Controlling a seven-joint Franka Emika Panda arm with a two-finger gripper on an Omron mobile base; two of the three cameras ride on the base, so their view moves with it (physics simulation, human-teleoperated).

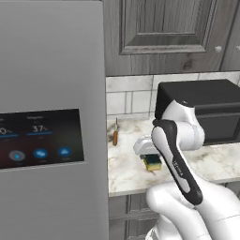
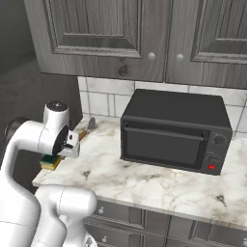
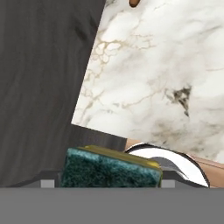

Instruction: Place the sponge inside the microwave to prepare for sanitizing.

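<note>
The sponge [image 3: 109,168], yellow with a dark green scrub face, fills the gap between my fingertips at the bottom of the hand view. My gripper [image 3: 108,183] is shut on it. From the base cameras the gripper [image 1: 151,158] [image 2: 59,155] points down over the front left part of the marble counter [image 1: 126,173], with the sponge [image 1: 153,163] [image 2: 49,162] under the hand, close to the counter's left edge. Whether the sponge still touches the marble I cannot tell. The microwave is in view.
A black microwave stands at the back right of the counter [image 2: 144,183]. A thin brown-handled utensil [image 1: 115,136] [image 2: 88,126] lies near the tiled wall. A grey fridge with a display panel [image 1: 42,138] borders the counter's left. Wall cabinets [image 2: 144,34] hang above.
</note>
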